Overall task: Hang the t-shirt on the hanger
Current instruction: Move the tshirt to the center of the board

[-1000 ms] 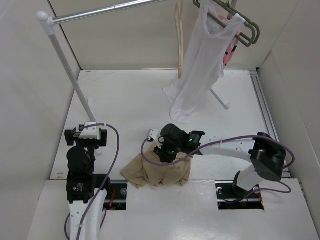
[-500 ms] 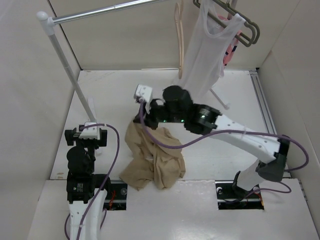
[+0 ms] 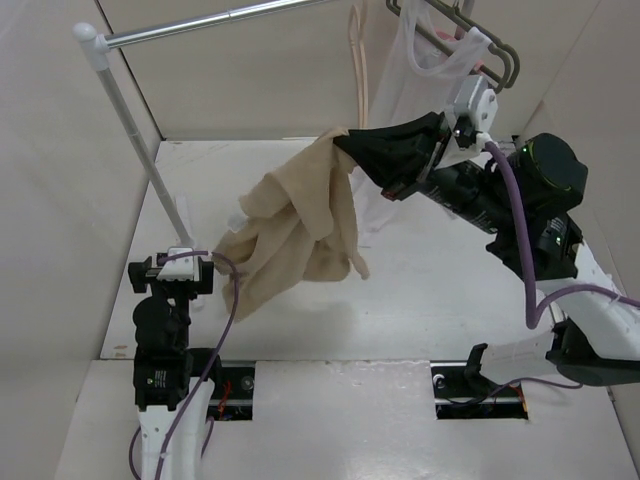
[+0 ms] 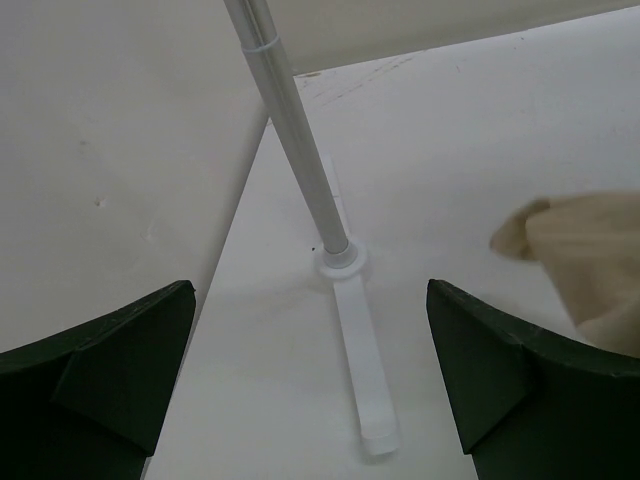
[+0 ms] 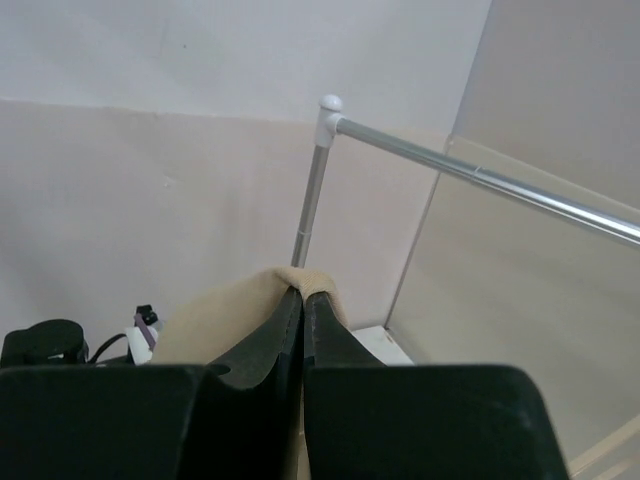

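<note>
Right gripper [image 3: 347, 148] clamped tight on a bunched fold of the t-shirt [image 3: 295, 225]. The rest drapes down and away from my tips, clear of the table [image 3: 450, 300]. The hanger [image 3: 357, 65] is just above and beyond my tips on the rail [image 3: 220, 18], showing only as a thin upright strip, edge-on I'd judge. My right arm is far nearer. Left gripper [image 3: 172, 272] sits low and well apart, jaws wide, holding nothing.
</note>
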{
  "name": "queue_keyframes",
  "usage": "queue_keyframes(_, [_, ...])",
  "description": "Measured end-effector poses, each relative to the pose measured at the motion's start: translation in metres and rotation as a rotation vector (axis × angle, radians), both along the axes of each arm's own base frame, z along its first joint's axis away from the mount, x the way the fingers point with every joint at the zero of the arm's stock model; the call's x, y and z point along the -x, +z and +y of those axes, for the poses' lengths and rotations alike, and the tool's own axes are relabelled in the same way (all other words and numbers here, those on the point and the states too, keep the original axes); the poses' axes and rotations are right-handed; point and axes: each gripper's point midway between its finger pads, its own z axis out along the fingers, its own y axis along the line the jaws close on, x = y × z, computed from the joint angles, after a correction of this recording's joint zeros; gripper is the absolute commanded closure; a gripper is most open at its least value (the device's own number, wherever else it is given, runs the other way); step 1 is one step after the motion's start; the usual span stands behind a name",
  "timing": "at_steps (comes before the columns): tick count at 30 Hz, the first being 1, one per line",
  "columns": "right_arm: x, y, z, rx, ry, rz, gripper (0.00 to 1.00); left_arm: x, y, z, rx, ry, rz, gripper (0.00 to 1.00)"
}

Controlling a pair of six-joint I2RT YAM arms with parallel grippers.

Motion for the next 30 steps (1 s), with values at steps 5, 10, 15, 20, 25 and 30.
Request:
queue_keyframes(5, [-0.006, -0.016, 0.018, 0.044, 0.016, 0.012, 1.00, -0.001, -0.005, 0.000, 0.000, 0.000, 0.011, 0.00])
queue_keyframes(10, [-0.016, -0.046, 0.041, 0.116, 0.025, 0.050, 1.00, -0.001, -0.005, 0.000, 0.000, 0.000, 0.011, 0.00])
queue_keyframes(15, [-0.034, -0.078, 0.077, 0.189, 0.034, 0.089, 1.00, -0.001, -0.005, 0.000, 0.000, 0.000, 0.010, 0.00])
queue_keyframes(20, [-0.044, -0.108, 0.121, 0.259, 0.101, 0.115, 1.00, 0.000, -0.004, 0.001, -0.001, 0.004, 0.005, 0.00])
queue_keyframes(25, [-0.051, -0.113, 0.122, 0.250, 0.073, 0.158, 1.00, 0.000, -0.003, 0.001, -0.001, 0.006, 0.004, 0.00])
queue_keyframes(30, [-0.070, -0.138, 0.077, 0.202, -0.133, 0.359, 1.00, 0.001, -0.002, 0.003, -0.001, 0.015, -0.002, 0.00])
